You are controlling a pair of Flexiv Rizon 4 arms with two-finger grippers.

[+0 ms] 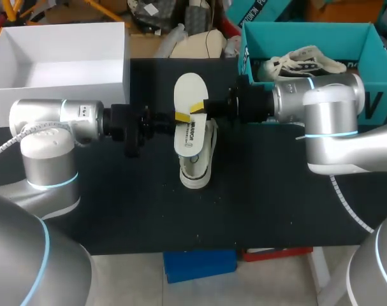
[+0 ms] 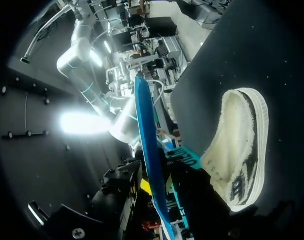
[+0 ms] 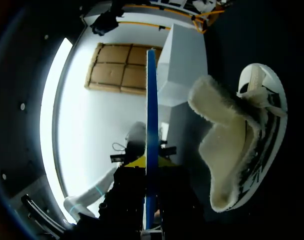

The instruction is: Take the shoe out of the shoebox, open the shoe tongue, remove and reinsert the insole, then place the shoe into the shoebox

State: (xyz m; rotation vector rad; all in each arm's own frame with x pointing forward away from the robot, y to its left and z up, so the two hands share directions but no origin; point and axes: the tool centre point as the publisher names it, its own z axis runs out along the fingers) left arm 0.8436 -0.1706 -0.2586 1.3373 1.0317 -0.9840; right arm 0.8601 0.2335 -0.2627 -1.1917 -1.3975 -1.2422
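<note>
Currently, the black tabletop (image 1: 289, 197) has the teal shoebox (image 1: 370, 48) at its far right and the shoe (image 1: 196, 167) at its middle, outside the box. Above the shoe we hold the insole (image 1: 188, 95); left claw (image 1: 182, 117) and right claw (image 1: 198, 107) both grasp it.

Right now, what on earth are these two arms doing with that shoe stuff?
The two robot arms are holding an insole up between them: the left pincer grips one edge and the right pincer the other. It hangs just above a pale shoe resting on the black table, so the insole is out of the shoe. A white box stands at the far left, and a teal box at the far right holds another shoe.
</note>
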